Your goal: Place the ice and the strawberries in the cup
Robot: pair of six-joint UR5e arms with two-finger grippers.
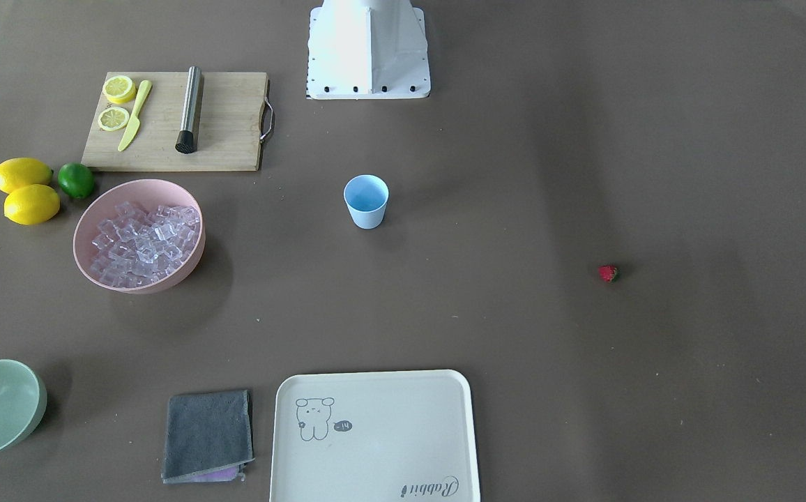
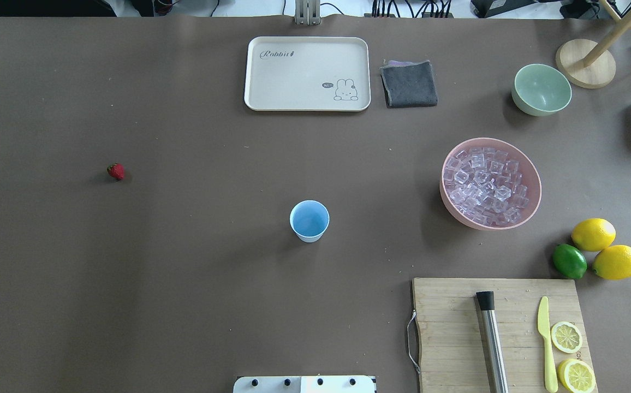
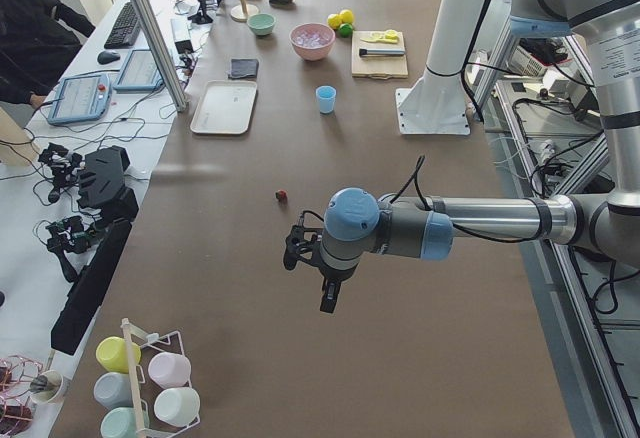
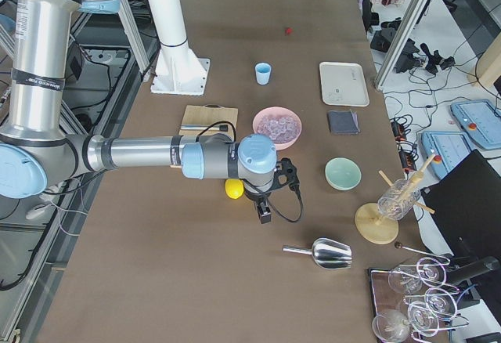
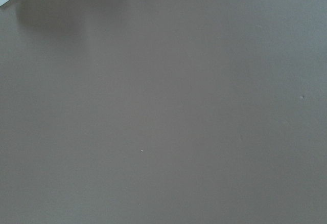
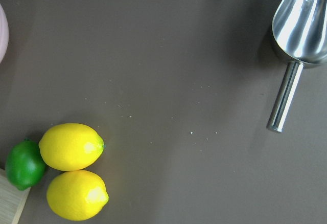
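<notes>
Though the opening of left gripper [image 3: 325, 283] and right gripper [image 4: 264, 208] cannot be told, the cup [image 2: 309, 220] is seen upright mid-table.
Mouth turned up; strawberry [image 2: 115, 171] set well apart, ice [image 2: 484, 184] heaped in bowl [image 2: 479, 222].

right arm: big and near, reaches out over the brown table | right gripper [image 4: 264, 213]: points down, close to a lemon [image 4: 233, 189], can't tell if open or closed | cup [image 4: 263, 73]: stands up, far back | pink bowl [image 4: 275, 146]: full of ice [image 4: 277, 126], between cup and arm | strawberry [image 4: 288, 30]: alone, far end | metal scoop [image 4: 322, 254]: lies near the front
</notes>
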